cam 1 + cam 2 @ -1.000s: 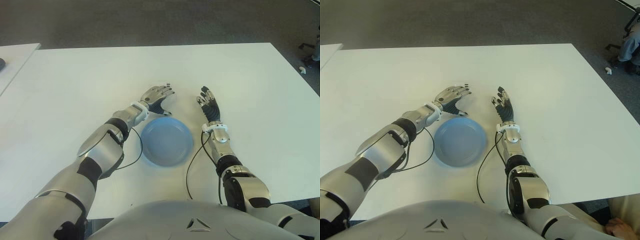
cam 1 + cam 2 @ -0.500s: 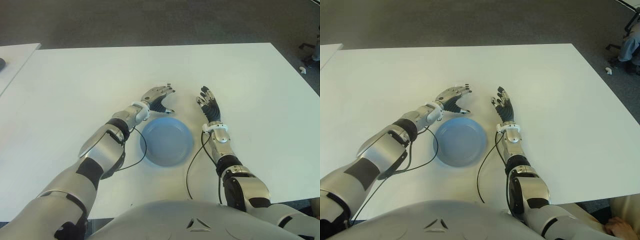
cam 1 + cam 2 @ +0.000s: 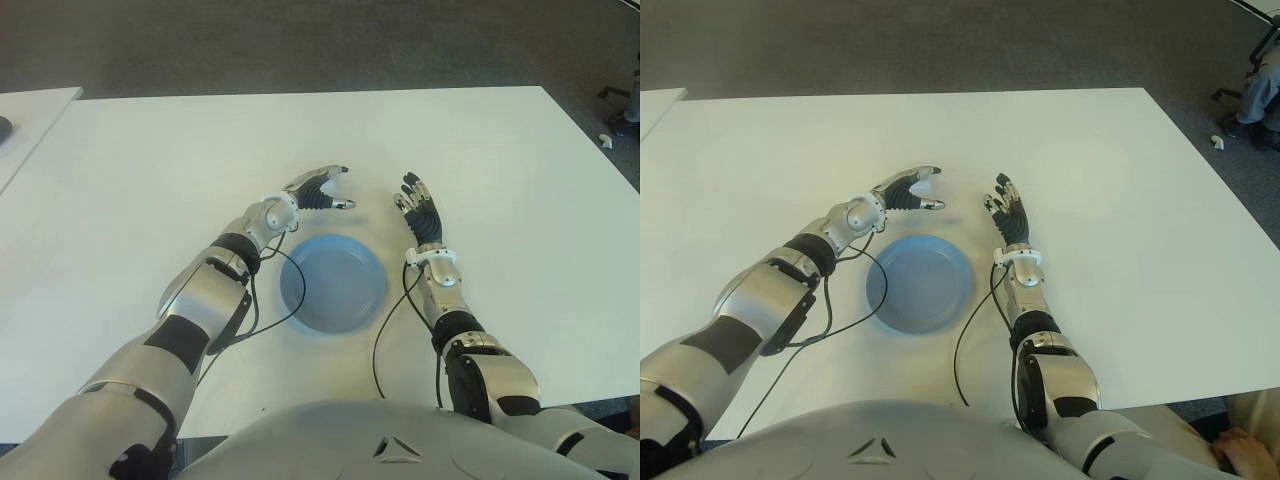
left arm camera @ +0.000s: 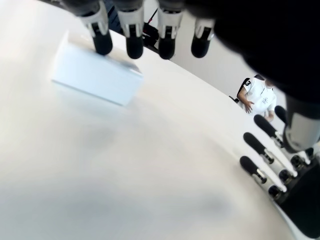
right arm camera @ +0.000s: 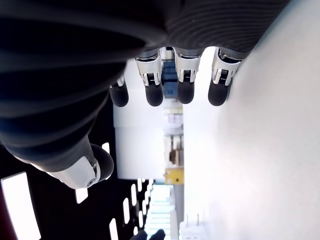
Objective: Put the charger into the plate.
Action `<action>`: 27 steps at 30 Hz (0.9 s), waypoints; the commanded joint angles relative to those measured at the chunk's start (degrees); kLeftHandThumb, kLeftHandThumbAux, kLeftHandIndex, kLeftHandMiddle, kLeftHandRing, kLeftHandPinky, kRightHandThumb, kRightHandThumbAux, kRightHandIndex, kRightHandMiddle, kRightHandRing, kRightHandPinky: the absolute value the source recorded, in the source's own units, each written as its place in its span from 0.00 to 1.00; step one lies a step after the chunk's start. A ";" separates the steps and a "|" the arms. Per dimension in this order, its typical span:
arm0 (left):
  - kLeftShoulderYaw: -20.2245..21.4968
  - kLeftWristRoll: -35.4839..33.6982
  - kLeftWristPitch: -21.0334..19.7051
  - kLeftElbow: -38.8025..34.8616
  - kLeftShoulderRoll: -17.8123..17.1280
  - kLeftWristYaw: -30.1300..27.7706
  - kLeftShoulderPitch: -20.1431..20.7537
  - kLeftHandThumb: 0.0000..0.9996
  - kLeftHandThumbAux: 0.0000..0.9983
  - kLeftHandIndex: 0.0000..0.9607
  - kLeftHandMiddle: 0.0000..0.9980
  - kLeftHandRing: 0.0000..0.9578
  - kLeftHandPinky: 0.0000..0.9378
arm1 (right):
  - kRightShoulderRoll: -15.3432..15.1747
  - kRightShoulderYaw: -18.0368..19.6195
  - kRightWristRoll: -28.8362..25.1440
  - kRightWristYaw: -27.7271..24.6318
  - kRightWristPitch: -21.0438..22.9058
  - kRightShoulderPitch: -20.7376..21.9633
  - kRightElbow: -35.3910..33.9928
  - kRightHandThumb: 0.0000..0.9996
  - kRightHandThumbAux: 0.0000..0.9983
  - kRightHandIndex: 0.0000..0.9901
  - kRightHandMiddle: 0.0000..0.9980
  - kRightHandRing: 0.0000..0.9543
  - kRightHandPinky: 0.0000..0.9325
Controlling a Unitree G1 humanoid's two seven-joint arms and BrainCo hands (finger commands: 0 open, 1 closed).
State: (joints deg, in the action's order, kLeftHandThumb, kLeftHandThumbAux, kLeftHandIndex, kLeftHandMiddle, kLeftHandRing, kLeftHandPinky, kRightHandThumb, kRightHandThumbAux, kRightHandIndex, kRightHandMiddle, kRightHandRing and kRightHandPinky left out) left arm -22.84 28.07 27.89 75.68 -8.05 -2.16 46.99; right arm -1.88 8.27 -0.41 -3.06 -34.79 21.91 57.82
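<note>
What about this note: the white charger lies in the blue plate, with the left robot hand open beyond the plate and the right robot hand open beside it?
Wrong on the charger: the left wrist view shows it on the table, under the fingers of the left robot hand; the plate holds nothing. The right robot hand is open beside the plate, as stated.

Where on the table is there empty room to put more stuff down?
Lots of bare white table lies beyond the two hands and out to both far sides. It is crowded in the near middle: the blue plate, the left hand over the white charger, the right hand and trailing cables.
</note>
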 commanded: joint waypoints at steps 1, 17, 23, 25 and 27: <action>2.15 -2.36 -4.82 2.48 1.14 -8.73 -4.11 0.00 0.40 0.00 0.00 0.00 0.00 | 1.83 0.64 -1.21 0.39 5.57 -11.18 6.18 0.06 0.61 0.01 0.04 0.03 0.03; 3.87 -3.55 -6.67 1.93 -1.28 -12.78 -3.71 0.00 0.40 0.00 0.00 0.00 0.00 | 1.97 1.22 -1.48 0.22 5.54 -11.52 6.09 0.05 0.60 0.03 0.05 0.05 0.05; 3.40 -3.03 -6.15 1.54 -3.14 -14.31 -3.47 0.00 0.40 0.00 0.00 0.00 0.00 | 2.22 1.38 -1.67 0.34 5.75 -11.79 5.76 0.05 0.61 0.03 0.05 0.05 0.05; 2.96 -2.62 -5.57 1.31 -4.14 -15.13 -3.32 0.00 0.40 0.00 0.00 0.00 0.00 | 2.26 1.38 -1.65 0.43 5.86 -11.85 5.69 0.05 0.61 0.03 0.05 0.05 0.06; 2.29 -2.05 -4.37 0.89 -5.60 -16.22 -3.14 0.00 0.40 0.00 0.00 0.00 0.00 | 2.35 1.27 -1.54 0.59 5.96 -11.96 5.48 0.05 0.61 0.03 0.05 0.05 0.06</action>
State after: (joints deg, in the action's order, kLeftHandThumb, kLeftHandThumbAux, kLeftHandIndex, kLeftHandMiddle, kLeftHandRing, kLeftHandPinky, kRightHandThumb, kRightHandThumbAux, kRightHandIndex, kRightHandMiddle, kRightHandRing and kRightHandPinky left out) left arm -18.63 23.69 25.86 74.18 -10.19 -12.74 47.63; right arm -1.42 9.03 -0.83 -2.95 -34.79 21.31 56.81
